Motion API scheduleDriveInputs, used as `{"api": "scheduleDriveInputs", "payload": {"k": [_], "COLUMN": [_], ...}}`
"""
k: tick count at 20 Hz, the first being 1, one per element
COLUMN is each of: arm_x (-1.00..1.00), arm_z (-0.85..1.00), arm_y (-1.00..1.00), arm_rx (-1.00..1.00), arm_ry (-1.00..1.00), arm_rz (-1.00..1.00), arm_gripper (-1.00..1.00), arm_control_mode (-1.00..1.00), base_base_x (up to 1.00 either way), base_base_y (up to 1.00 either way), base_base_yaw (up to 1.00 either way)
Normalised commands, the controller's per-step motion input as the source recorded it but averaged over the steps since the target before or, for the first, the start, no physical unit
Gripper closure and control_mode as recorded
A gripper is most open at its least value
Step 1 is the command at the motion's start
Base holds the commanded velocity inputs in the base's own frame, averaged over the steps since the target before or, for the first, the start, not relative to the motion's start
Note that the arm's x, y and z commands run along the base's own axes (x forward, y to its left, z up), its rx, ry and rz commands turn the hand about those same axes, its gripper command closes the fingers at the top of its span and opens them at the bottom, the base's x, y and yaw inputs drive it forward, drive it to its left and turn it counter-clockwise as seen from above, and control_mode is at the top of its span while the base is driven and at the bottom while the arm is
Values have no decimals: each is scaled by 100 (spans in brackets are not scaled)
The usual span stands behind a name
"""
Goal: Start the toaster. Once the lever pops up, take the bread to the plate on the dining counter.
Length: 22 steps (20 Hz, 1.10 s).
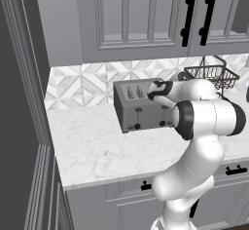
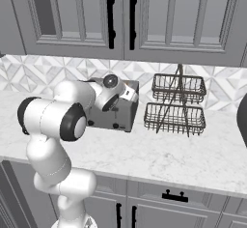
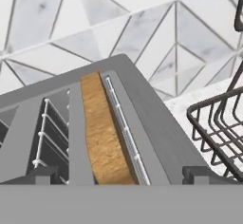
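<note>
Marble worktop (image 1: 97, 151), tiled wall behind; my arm blocks toaster's (image 1: 138, 108) right side.
Gripper (image 3: 118, 178) spread wide just over bread (image 3: 103, 133) in rightmost slot; lever hidden, wire basket (image 3: 218, 128) cut off at right.

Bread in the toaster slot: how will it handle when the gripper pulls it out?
The bread looks like a thick, porous slice, so probably light and fairly stiff, though hard pinching may crush it. It stands on edge in a narrow slot of the toaster beside wire guides, so a tilted pull could likely snag.
</note>
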Motion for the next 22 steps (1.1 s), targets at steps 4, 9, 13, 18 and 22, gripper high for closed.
{"api": "scheduleDriveInputs", "payload": {"k": [4, 9, 13, 18, 22], "arm_x": [37, 39, 47, 33, 1], "arm_z": [0, 0, 0, 16, 67], "arm_y": [0, -1, 0, 0, -6], "arm_rx": [-1, -4, -5, -7, -4], "arm_ry": [-15, -16, -17, -13, -14], "arm_rz": [4, 4, 4, 5, 7], "arm_gripper": [100, 100, 100, 100, 100], "arm_control_mode": [-100, -100, -100, -100, -100], "base_base_x": [0, 0, 0, 0, 0], "base_base_y": [0, 0, 0, 0, 0], "base_base_yaw": [0, 0, 0, 0, 0]}}
